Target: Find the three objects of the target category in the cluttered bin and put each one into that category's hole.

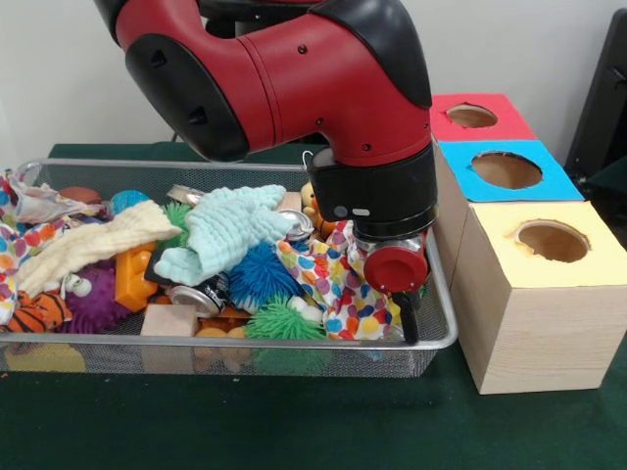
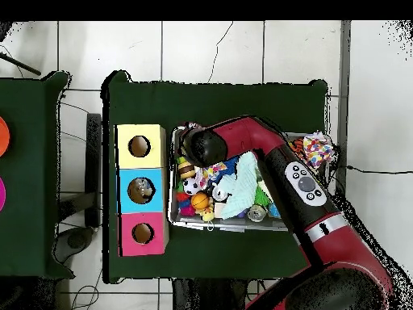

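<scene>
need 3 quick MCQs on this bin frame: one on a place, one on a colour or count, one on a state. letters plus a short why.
1. Where is the gripper?
A. Over the blue-topped box
B. Down in the wire bin, at the end beside the boxes
C. Drawn back above the table

2. How many wooden boxes with a hole on top stand beside the bin?
A. Two
B. Three
C. Four

3. What is the state of the blue-topped box's hole in the overhead view?
A. Something lies inside it
B. A cloth covers it
C. The arm blocks it

Answers:
1 B: the gripper hangs inside the wire bin, next to the polka-dot cloth.
2 B: yellow-topped box, blue-topped box, red-topped box.
3 A: an item shows in the blue-topped box's hole; the other two holes look empty.
</scene>
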Motion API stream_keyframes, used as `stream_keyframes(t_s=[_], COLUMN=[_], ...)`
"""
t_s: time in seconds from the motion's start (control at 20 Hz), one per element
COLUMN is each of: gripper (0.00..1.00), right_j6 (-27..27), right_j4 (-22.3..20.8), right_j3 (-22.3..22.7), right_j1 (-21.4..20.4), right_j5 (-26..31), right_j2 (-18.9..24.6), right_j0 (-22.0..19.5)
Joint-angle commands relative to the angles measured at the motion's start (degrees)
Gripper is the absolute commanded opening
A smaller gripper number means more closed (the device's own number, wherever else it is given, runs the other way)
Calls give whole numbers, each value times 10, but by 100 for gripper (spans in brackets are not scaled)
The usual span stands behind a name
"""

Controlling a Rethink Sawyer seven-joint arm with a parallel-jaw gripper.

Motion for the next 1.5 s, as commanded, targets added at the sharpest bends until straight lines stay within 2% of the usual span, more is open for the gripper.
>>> stream_keyframes(t_s=[0.05, 0.5, 0.75, 1.5], gripper=[100, 100, 100, 100], right_j6=[-167, -158, -125, -125], right_j4=[-53, -48, -60, -70], right_j3=[-81, -67, -5, 14], right_j1=[75, 67, 42, 46], right_j5=[-19, -16, -53, -76], right_j2=[-24, -25, -29, -36], right_j0=[6, 4, -14, -26])
